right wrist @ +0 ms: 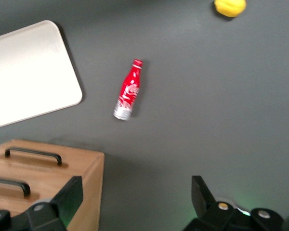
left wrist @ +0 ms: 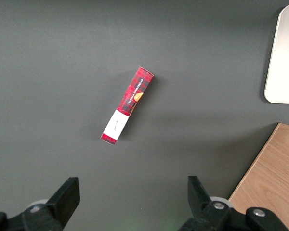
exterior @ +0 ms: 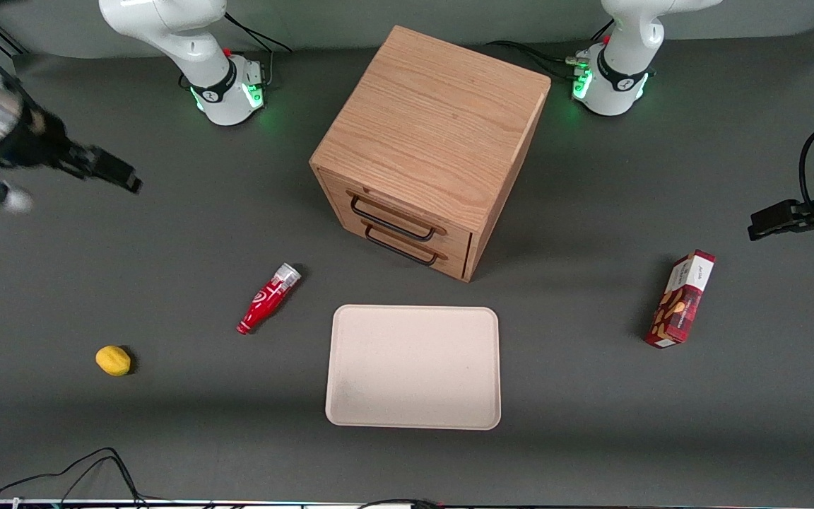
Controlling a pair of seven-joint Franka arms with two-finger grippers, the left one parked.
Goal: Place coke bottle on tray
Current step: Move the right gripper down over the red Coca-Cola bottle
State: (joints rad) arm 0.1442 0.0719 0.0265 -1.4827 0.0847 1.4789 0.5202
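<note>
The jaws (right wrist: pixel 135 202) of the working arm are spread wide with nothing between them and touch nothing; in the right wrist view the two dark fingers (right wrist: pixel 70 195) stand well apart above bare grey tabletop (right wrist: pixel 221 120). In the front view the same jaws (exterior: pixel 114 172) hang above the tabletop toward the working arm's end, blurred there, so how high they are cannot be told.

The coke bottle (exterior: pixel 268 298) lies on its side on the tabletop, well apart from the jaws and nearer to the front camera than they are. Its silvery base end points toward the wooden drawer cabinet (exterior: pixel 428 145) and its red-capped neck toward the front camera. The wrist view shows it (right wrist: pixel 127 90) lying alone, touching nothing but the tabletop.

The tray (exterior: pixel 350 417) sits flat near the bottle, with a strip of grey between them, nearer to the front camera than the cabinet, in front of its two drawers with black handles (exterior: pixel 393 220). Nothing lies on the tray (right wrist: pixel 9 110).

A small yellow fruit, probably a lemon (exterior: pixel 113 360), rests toward the working arm's end, nearer to the front camera than the bottle. A red snack box (exterior: pixel 681 298) lies toward the parked arm's end.
</note>
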